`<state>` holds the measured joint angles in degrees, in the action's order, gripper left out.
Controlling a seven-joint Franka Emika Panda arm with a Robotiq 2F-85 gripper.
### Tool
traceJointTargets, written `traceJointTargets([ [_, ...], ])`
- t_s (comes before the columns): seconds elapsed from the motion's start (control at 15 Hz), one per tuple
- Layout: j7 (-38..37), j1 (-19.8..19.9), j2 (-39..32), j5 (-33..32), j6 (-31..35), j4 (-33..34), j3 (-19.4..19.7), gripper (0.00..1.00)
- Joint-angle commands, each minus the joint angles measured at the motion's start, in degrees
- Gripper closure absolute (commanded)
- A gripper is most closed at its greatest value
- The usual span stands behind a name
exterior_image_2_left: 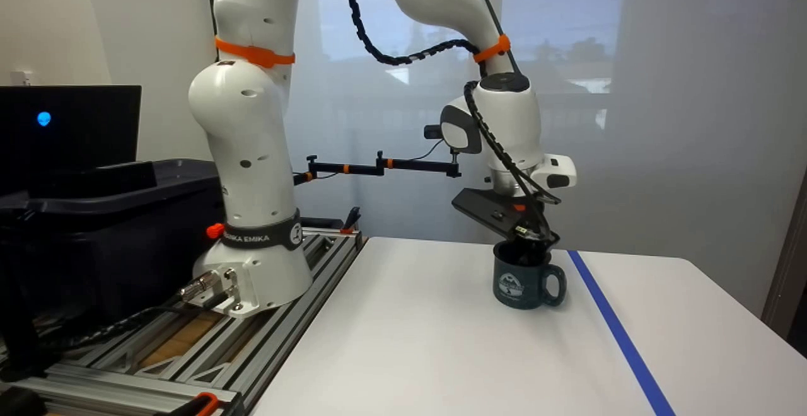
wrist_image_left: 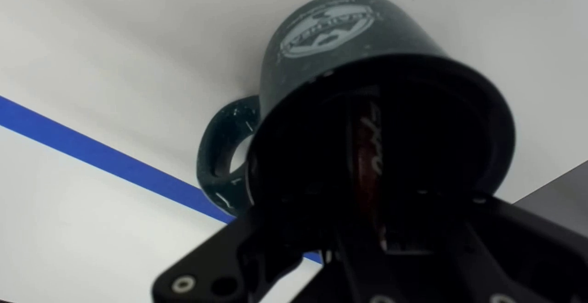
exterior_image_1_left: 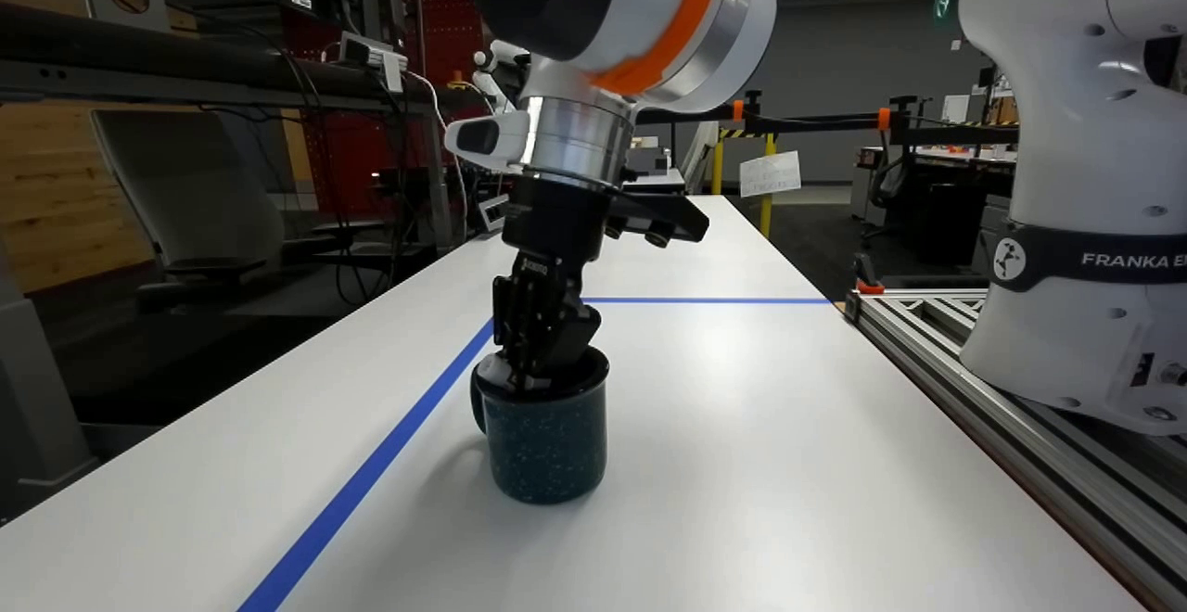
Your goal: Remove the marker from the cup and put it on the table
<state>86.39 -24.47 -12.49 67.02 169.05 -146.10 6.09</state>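
We see a smooth, shiny white arm (exterior_image_2_left: 249, 113), fat and round at the bends, with little dark dots (exterior_image_2_left: 245, 164) on its sides; orange bands (exterior_image_2_left: 255, 55) hug it, and a bumpy black cable (exterior_image_2_left: 394, 61) runs along it; round its white foot (exterior_image_2_left: 271, 277) we find a black belt (exterior_image_1_left: 1048, 255) with white letters (exterior_image_1_left: 1131, 261) that spell FRANKA, plus a round white badge (exterior_image_1_left: 1009, 260); near its far end we spot a big dark cap (exterior_image_1_left: 542, 0) and a silver ring (exterior_image_1_left: 577, 139); the hand (exterior_image_1_left: 533, 373) is mostly black and bony, with pale round screws (wrist_image_left: 183, 284).

Cup (wrist_image_left: 413, 105) interior near-black, wrist view; soft glare on table (exterior_image_1_left: 733, 352).
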Motion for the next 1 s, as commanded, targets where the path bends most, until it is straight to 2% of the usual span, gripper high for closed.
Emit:
traceJointTargets([
  [0.0,-4.72,-0.93,3.78,-4.17,-1.13,-2.14,1.32,0.95],
  [0.2,-12.42,-1.77,8.84,-11.68,-2.97,-5.01,3.45,0.95],
  [0.27,-17.08,5.76,11.38,-17.49,-3.32,-6.37,-3.05,0.95],
  [0.33,-17.53,-0.21,13.48,-17.83,-5.22,-6.84,3.46,0.95],
  [0.6,-27.21,2.98,22.44,-28.68,-8.14,-9.13,4.21,0.95],
  [0.67,-30.35,9.61,23.93,-32.56,-8.34,-9.63,-0.92,0.95],
  [0.8,-36.97,13.97,25.95,-41.39,-8.98,-11.0,-1.26,0.95],
  [0.93,-42.73,18.47,27.43,-48.92,-12.41,-12.0,-0.58,0.95],
])
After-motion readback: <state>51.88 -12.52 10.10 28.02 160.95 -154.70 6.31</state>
